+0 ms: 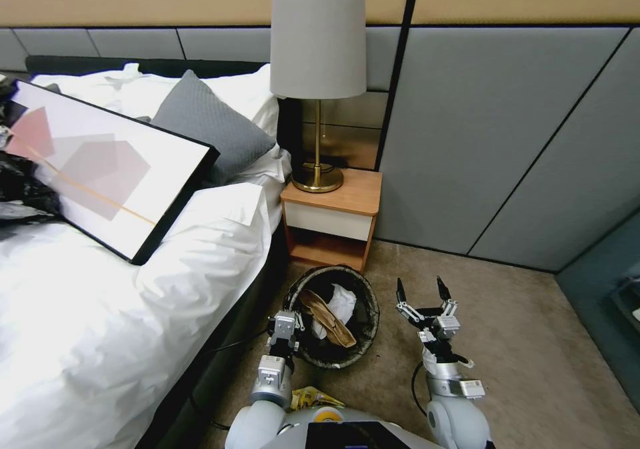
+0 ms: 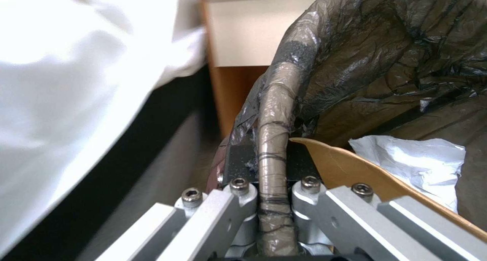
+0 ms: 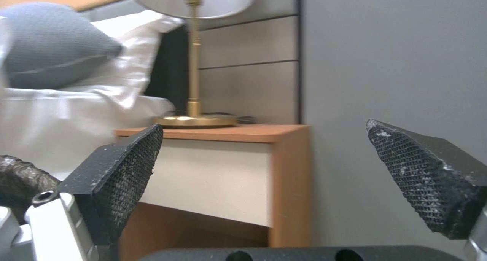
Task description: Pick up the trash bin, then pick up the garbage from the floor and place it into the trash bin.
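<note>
On the left lies the bed (image 1: 100,316) with white linen and a framed picture (image 1: 107,176) propped on it. Just right of the bed's edge, the left claw (image 1: 288,332) is clamped on the rim of the trash bin (image 1: 363,342) at about nine o'clock; the left wrist view shows the bag-wrapped rim (image 2: 274,139) pinched between its fingers. The bin sits in front of the nightstand (image 1: 333,226), which carries a lamp (image 1: 318,42). Inside the bin lie a brown paper piece (image 1: 327,316) and a white tissue (image 1: 343,302), so I judge the task partly done. A yellow wrapper (image 1: 310,397) lies on the floor at the bin's six o'clock, near the robot's base, not yet collected. At the bin's three o'clock, the right claw (image 1: 422,294) hovers over the carpet, spread wide and holding nothing.
</note>
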